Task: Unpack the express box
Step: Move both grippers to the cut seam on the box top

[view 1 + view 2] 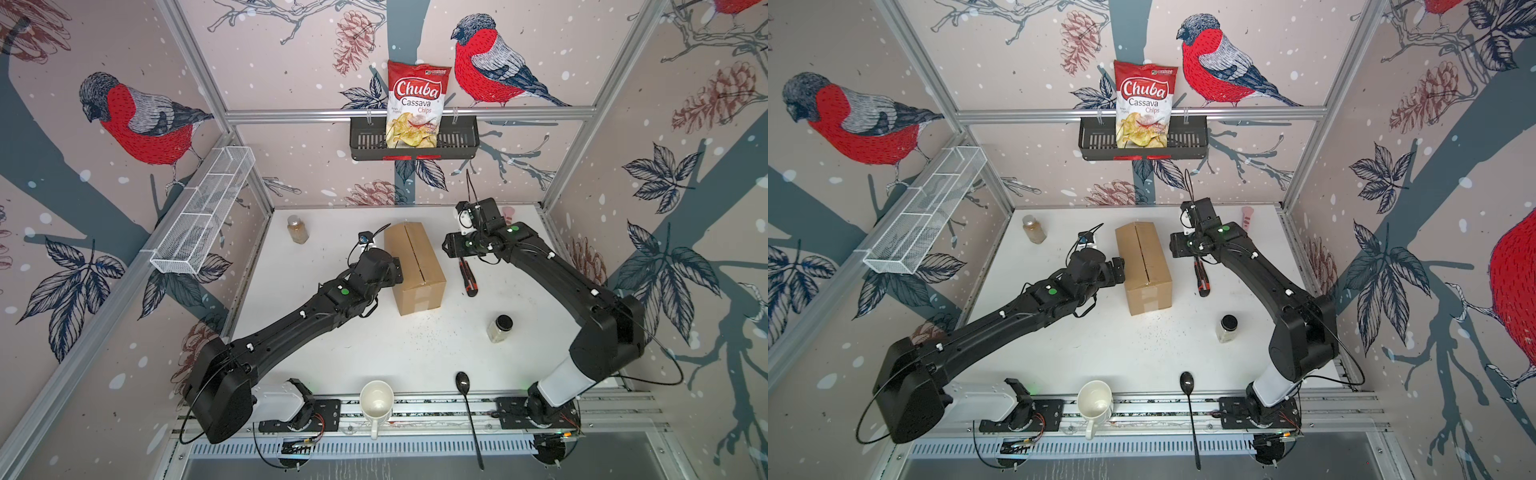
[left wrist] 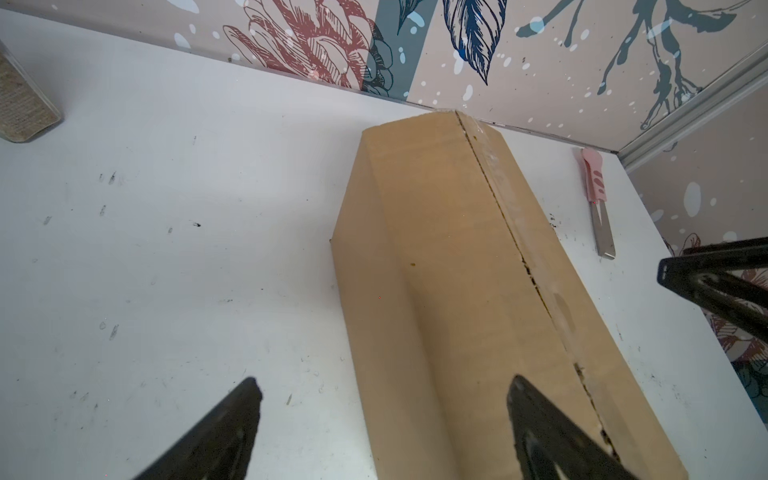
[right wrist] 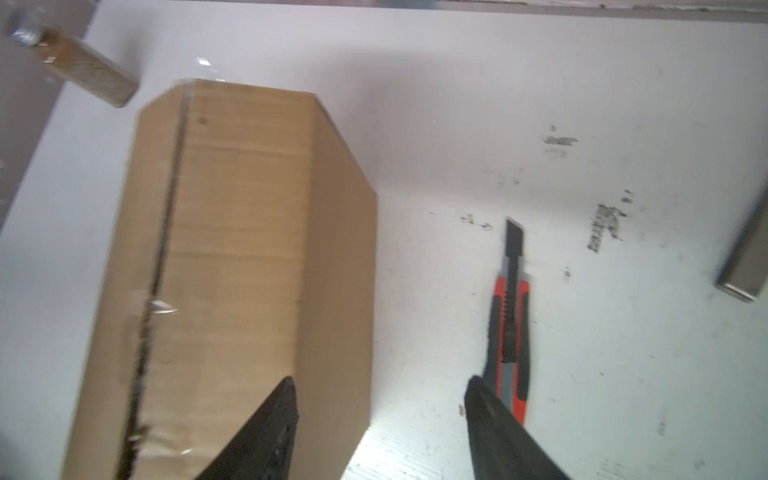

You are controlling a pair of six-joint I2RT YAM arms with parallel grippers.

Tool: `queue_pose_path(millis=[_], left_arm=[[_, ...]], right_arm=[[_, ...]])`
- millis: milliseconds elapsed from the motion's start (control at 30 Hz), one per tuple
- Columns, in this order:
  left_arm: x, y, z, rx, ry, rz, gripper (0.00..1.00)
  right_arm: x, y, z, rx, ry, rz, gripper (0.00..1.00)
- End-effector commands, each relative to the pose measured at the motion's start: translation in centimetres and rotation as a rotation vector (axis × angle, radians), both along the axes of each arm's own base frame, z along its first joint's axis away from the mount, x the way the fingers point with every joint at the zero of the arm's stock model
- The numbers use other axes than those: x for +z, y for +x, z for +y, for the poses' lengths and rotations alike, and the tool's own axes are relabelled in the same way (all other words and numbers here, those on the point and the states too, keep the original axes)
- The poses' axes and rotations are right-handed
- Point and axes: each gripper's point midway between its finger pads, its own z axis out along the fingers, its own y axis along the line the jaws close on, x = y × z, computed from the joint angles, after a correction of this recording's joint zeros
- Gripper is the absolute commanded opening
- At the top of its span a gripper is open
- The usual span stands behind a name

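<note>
The express box stands closed mid-table, nearer the back edge. My left gripper is spread wide, straddling the box's left top edge and clasping nothing. My right gripper is parted and empty, between the box and the utility knife.

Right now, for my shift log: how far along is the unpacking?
Done: the top seam of the express box looks slit, and the utility knife lies beside it. In hand: nothing; left gripper and right gripper stand open at its long sides. Left: flaps shut, nothing taken out.
</note>
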Motion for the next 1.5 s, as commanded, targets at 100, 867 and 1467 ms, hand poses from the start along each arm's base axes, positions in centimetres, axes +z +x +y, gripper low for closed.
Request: queue_pose_path(millis=[100,867,1467], left_arm=[[-0.3,0.1,-0.6,-0.044,0.021,0.011,0.92],[0.4,2.3,-4.3,-0.145,0.096,0.081,0.96],[0.0,4.9,-4.6,-0.127,0.267,0.12,0.96]], right_arm=[[0.6,-2.0,4.2,0.146,0.099,0.032,0.63],[-5.4,-1.6,6.0,0.192,0.081,0.141,0.63],[-5.3,-2.5,6.9,0.282,0.189,0.174,0.67]])
